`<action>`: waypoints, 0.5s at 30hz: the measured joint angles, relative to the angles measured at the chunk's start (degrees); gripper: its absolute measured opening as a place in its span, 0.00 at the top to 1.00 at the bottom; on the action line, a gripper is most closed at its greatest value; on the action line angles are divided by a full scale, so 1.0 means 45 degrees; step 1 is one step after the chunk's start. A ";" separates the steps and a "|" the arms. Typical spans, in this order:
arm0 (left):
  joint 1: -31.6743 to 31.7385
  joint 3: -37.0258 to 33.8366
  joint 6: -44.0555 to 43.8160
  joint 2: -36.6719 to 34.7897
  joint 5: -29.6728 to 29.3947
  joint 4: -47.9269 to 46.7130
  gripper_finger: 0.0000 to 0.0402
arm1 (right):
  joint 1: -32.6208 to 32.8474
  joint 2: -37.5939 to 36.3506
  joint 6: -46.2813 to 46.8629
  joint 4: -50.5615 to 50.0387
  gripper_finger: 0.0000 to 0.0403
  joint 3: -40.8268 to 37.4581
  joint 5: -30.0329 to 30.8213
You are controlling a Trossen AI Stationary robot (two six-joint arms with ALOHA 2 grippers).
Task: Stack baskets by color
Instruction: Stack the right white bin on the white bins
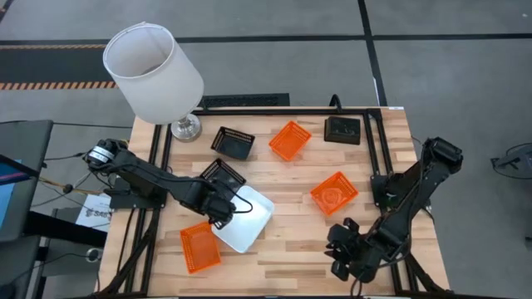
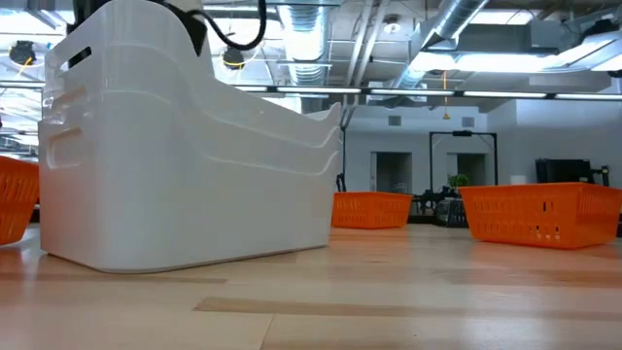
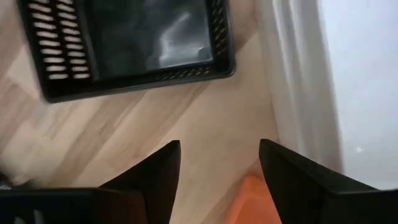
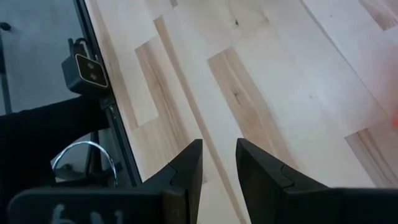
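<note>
Nested white baskets sit on the table at the near left. Around them lie an orange basket and a black basket. Farther off are two more black baskets and two orange ones. My left gripper hangs open above bare wood between the black basket, the white stack and the orange basket, pointing down and holding nothing. My right gripper hovers over the near right of the table, open by a narrow gap, with nothing in it.
A lamp with a large white shade stands at the far left corner. A dark frame runs along the table's edges. Bare wood lies between the white stack and my right gripper.
</note>
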 joint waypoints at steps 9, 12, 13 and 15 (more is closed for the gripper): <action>0.0207 -0.0812 0.0476 0.0005 0.0625 0.3760 0.48 | -0.0001 0.0001 -0.0005 0.0000 0.70 0.0000 0.0334; 0.0389 -0.0816 0.0483 0.0005 0.0592 0.4782 0.48 | -0.0114 0.0002 -0.0005 0.0000 0.70 0.0000 0.0390; 0.0441 -0.0816 0.0525 0.0005 0.0588 0.5106 0.48 | -0.0182 0.0005 -0.0005 0.0001 0.70 0.0000 0.0394; 0.0519 -0.0816 0.0693 0.0005 0.0590 0.5772 0.48 | -0.0349 0.0000 -0.0005 0.0096 0.70 0.0000 0.0513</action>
